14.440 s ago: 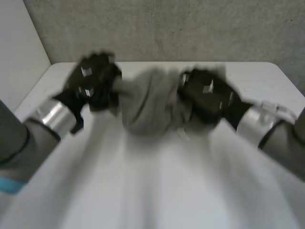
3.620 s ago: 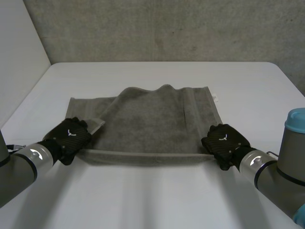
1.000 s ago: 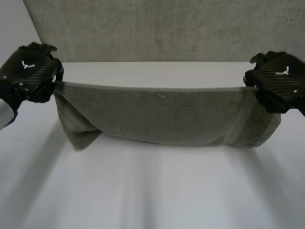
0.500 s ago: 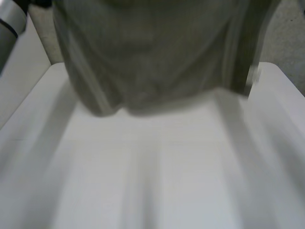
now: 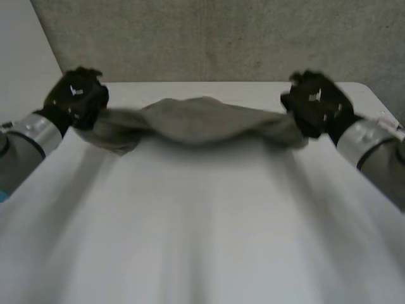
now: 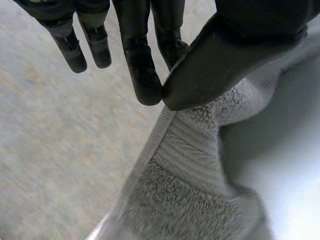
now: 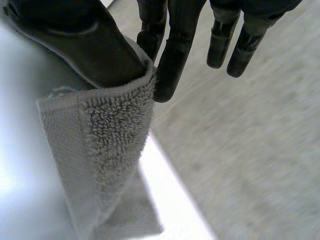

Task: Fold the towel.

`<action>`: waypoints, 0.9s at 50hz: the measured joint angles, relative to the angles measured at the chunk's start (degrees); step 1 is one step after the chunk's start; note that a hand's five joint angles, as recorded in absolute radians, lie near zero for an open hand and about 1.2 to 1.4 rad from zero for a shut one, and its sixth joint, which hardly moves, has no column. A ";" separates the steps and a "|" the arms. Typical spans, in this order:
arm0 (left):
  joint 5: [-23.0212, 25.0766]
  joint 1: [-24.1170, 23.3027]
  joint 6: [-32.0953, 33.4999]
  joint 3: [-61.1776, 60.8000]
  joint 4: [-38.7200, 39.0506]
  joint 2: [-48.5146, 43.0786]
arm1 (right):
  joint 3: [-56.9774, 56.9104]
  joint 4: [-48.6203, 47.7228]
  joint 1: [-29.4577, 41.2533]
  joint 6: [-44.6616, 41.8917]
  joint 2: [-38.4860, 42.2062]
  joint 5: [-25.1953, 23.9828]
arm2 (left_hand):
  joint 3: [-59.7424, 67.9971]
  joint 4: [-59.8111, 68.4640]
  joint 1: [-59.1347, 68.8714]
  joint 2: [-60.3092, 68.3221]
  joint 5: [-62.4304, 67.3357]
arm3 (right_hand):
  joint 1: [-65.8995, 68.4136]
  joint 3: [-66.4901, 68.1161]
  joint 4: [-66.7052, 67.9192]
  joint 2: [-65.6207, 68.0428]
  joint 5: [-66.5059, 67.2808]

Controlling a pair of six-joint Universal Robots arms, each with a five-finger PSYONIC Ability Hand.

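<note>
There is one grey towel (image 5: 196, 120), one white surface (image 5: 202, 240) and two hands. Half a second ago the towel hung high as a sheet across the top of the head view. Now it is down low over the far part of the surface, bunched into a long band with its middle humped up. It stretches between the hands. The left hand (image 5: 76, 98) pinches one end between thumb and a finger, its other fingers straight. The right hand (image 5: 314, 102) pinches the other end's corner the same way, with the cloth hanging below its thumb.
</note>
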 measured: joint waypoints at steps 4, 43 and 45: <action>0.82 0.30 1.32 -4.74 -0.20 3.73 | 6.65 -1.62 -1.76 -1.79 -2.35 -0.68 | 0.00 0.00 0.00 0.00 0.00 | 0.00 0.00 0.00 0.00 0.00; 9.45 3.08 1.76 -7.74 -7.73 8.38 | 4.04 13.88 -14.50 -7.78 -8.01 -4.98 | 0.00 0.00 0.00 0.00 0.00 | 0.00 0.00 0.00 0.00 0.00; 7.56 1.30 2.47 -4.23 -7.76 3.97 | 1.18 14.13 -12.24 -9.55 -4.19 -1.87 | 0.00 0.00 0.00 0.00 0.00 | 0.00 0.00 0.00 0.00 0.00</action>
